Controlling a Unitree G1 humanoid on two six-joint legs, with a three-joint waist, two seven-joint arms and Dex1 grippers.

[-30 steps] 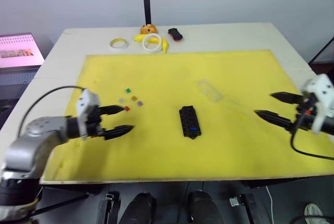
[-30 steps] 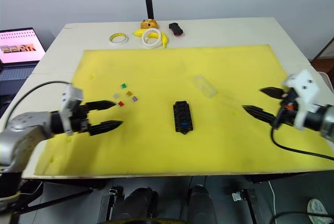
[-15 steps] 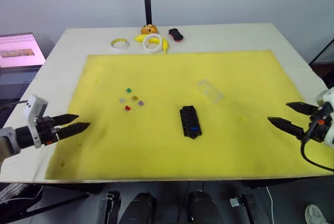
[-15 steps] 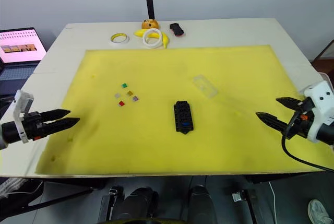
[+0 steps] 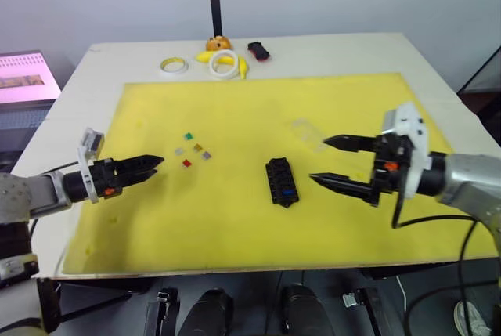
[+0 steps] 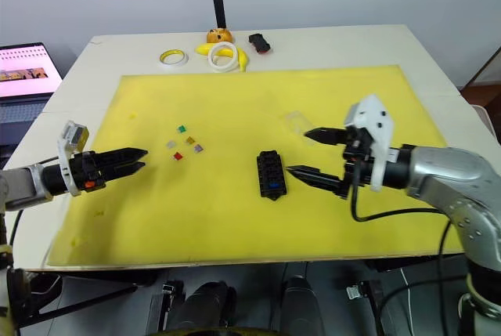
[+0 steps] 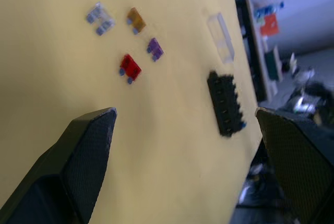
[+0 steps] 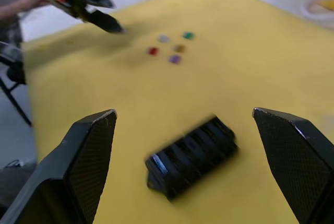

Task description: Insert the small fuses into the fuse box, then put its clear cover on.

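Black plastic makes up the fuse box [image 5: 282, 182], which lies flat near the middle of the yellow mat [image 5: 258, 218]. One blue fuse [image 5: 290, 193] already sits in a slot at its near end. The other small fuses [image 5: 194, 150] lie loose on the mat to the left of the box, well apart from it: green, grey, yellow, purple and red, all close together. The clear cover [image 5: 309, 134] rests on the mat just to the far right of the box (it is very hard to see).

The left gripper [image 5: 149, 167] hangs low, just to the near left of the red fuse [image 7: 129, 68]. In the head views its two black fingers look close together at the tips, though the left wrist view shows a wide gap, so I take it as wide open, and it holds nothing. The right gripper [image 5: 333, 162] is wide open and empty, with the box just to its left.

The step in hand looks like picking up the next fuse, and the red one is nearest. I think the left gripper should close part way, come straight down over that one chip, and pinch it by its flat sides so its legs point down. Going slowly should help, because a bump could scatter the other chips. The right gripper could steady the box.
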